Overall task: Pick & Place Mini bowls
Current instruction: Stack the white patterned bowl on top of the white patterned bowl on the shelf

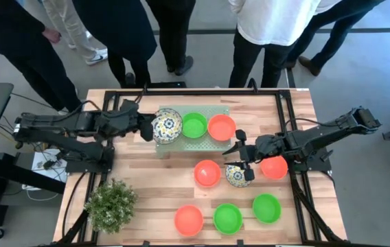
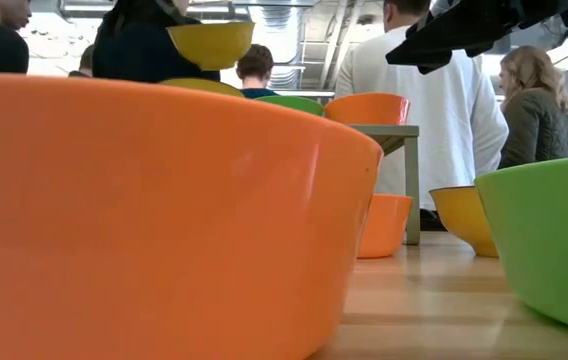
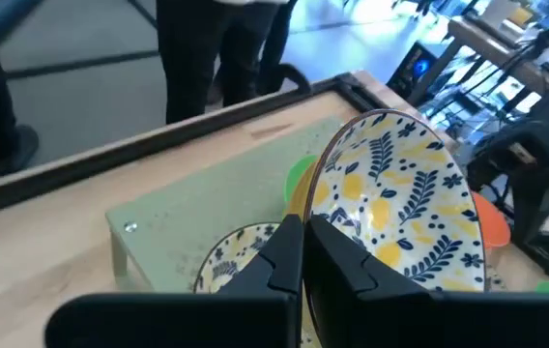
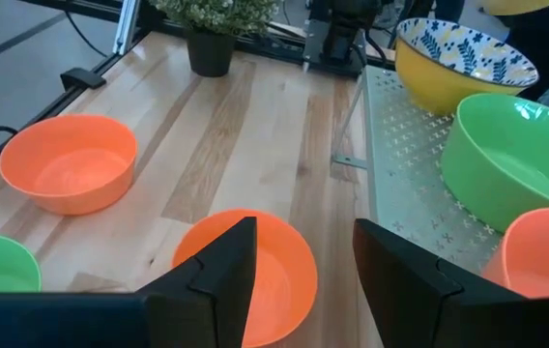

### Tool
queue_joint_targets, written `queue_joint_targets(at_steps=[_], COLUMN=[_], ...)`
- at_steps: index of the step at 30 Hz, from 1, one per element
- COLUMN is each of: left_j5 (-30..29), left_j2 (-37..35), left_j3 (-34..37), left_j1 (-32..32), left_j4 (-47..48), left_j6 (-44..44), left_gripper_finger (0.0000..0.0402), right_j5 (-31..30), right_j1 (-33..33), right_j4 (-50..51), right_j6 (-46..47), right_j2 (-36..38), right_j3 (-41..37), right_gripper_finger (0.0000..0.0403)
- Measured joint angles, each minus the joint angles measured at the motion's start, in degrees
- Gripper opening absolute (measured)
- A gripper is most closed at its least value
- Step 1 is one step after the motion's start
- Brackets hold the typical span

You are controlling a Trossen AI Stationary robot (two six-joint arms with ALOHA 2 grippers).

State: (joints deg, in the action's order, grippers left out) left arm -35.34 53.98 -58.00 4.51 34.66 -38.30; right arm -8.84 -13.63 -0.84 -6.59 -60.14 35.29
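Wooden slat table [image 1: 161,199] under both arms, several people standing along its far edge. Nearest row, about 6 o'clock: an orange bowl [image 1: 189,219], then two green bowls [image 1: 228,218] [image 1: 266,208] running toward 4 o'clock. Small bushy plant [image 1: 110,204] at 8 o'clock.

Mid-table: another orange bowl [image 1: 207,173] close to centre, a floral-patterned bowl [image 1: 237,175] just beside it, and an orange bowl [image 1: 274,167] at 3 o'clock partly under the right arm. Right claw [image 1: 238,155] hangs above the floral one, fingers apart, holding nothing; its own camera looks down past the spread fingers onto the centre orange bowl.

Farther, around 12 o'clock: pale green perforated mat [image 1: 215,110] carrying a green bowl [image 1: 194,125] and an orange bowl [image 1: 222,127] side by side, plus a floral bowl lying at the mat's left end. Left claw [image 1: 151,128] is clamped on the rim of a second floral bowl [image 1: 167,125], which is held roughly level over that end.
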Motion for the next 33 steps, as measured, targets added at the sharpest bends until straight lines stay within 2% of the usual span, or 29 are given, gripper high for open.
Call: queue_joint_targets(at_steps=[5, 8, 11, 20, 33], left_j5=[4.92, 7.42, 7.5, 7.56, 12.01], left_j2=[0.27, 0.67, 1.68, 4.14, 7.16], left_j3=[0.0, 0.0, 0.02, -0.02, -0.02], left_j1=[-1.75, -2.21, -2.53, -3.9, -8.36], left_j4=[1.8, 6.46, 11.53, 11.24, 11.01], left_j6=[-3.15, -7.52, -11.45, -10.94, -8.62], left_gripper_finger=[0.0006, 0.0006, 0.0006, 0.0006, 0.001], right_j5=[-0.02, -0.02, -0.04, -0.06, -0.07], right_j1=[0.0, 0.0, 0.02, 0.02, 0.02], right_j4=[-0.12, -0.38, -1.26, -1.75, -1.72], right_j6=[0.01, 0.0, 0.0, 0.0, 0.0], right_j2=[0.0, 0.0, 0.0, 0.0, 0.0], right_j3=[0.0, 0.0, 0.0, 0.0, 0.0], right_gripper_finger=[0.0169, 0.0169, 0.0169, 0.0169, 0.0169])
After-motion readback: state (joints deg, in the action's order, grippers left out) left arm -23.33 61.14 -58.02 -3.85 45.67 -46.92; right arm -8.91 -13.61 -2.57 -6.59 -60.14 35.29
